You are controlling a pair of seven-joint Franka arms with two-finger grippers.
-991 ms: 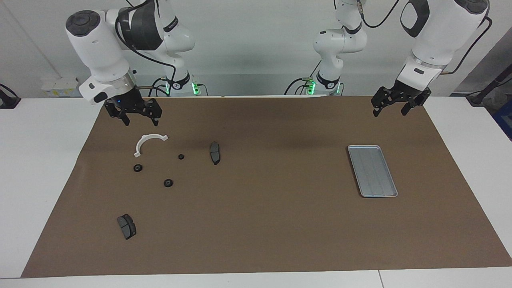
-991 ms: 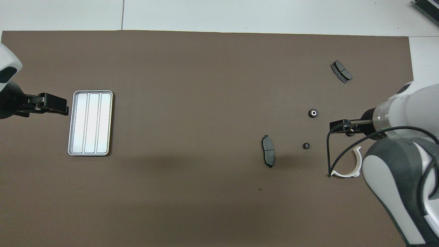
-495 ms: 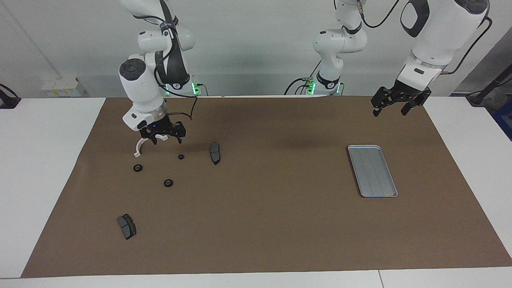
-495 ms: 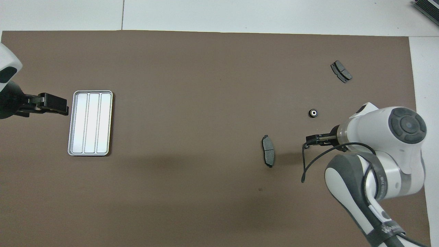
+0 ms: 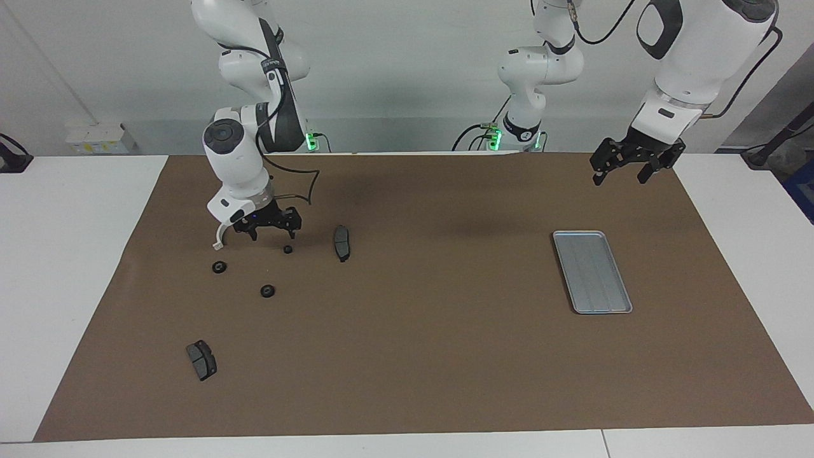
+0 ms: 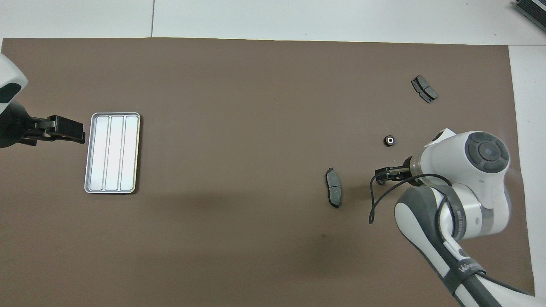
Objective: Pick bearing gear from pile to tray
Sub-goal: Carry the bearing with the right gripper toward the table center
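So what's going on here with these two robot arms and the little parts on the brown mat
The right gripper is open and low over the pile, just above a small black ring that lies beside the white bracket and a dark pad. It is not holding anything. Two more rings and another pad lie farther from the robots. The tray, toward the left arm's end of the table, has nothing in it. The left gripper waits open in the air near the tray.

a white table (image 5: 76,267) carries a brown mat (image 5: 420,356) bearing scattered parts and a tray (image 5: 593,271).
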